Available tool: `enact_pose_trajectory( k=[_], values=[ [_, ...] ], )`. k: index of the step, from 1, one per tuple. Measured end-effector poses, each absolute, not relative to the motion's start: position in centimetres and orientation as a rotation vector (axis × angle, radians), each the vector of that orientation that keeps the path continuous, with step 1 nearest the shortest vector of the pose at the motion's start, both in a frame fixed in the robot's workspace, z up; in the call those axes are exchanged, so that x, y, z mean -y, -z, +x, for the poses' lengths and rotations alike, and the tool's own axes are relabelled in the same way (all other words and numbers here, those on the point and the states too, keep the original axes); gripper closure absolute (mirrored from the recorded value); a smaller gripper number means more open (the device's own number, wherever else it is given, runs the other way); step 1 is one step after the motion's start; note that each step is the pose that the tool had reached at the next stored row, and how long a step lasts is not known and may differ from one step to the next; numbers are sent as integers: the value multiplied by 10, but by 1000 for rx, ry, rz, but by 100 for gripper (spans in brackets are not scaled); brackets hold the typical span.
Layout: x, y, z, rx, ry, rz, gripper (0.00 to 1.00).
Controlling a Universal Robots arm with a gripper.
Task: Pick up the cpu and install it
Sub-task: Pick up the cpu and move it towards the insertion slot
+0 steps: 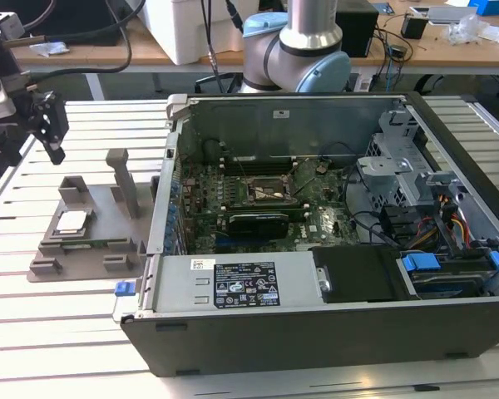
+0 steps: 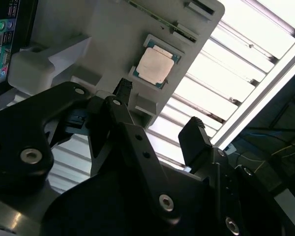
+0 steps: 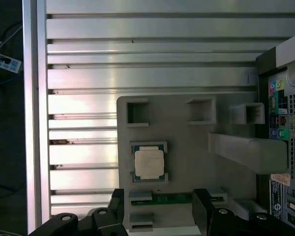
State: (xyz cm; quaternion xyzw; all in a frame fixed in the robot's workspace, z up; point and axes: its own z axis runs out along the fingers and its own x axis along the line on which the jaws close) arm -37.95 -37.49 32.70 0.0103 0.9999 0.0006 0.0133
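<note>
The cpu (image 1: pixel 71 220), a flat square chip with a silvery top, lies in a recess of the grey tray (image 1: pixel 91 253) on the exterior view's left. It also shows in both wrist views, at cpu (image 2: pixel 155 66) and cpu (image 3: pixel 148 163). My gripper (image 1: pixel 53 148) hangs well above the table, up and to the left of the tray, apart from the chip. Its black fingers (image 2: pixel 123 91) stand open with nothing between them; the gripper (image 2: pixel 159 114) and gripper (image 3: pixel 160 202) frame the tray's near edge. The black socket (image 1: pixel 270 191) sits on the motherboard inside the open case.
The open computer case (image 1: pixel 333 291) stands right of the tray, its side wall close to the tray's upright post (image 1: pixel 123 179). A memory stick (image 3: pixel 172 198) lies in a tray slot. The slatted metal table (image 1: pixel 58 332) ends at an edge (image 3: pixel 32 123) near the gripper.
</note>
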Motion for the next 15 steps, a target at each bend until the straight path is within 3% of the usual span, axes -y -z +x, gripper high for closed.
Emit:
enact_pose_trajectory(
  k=[15],
  values=[
    [375, -310, -380, -3115, -2, 32, 34]
  ],
)
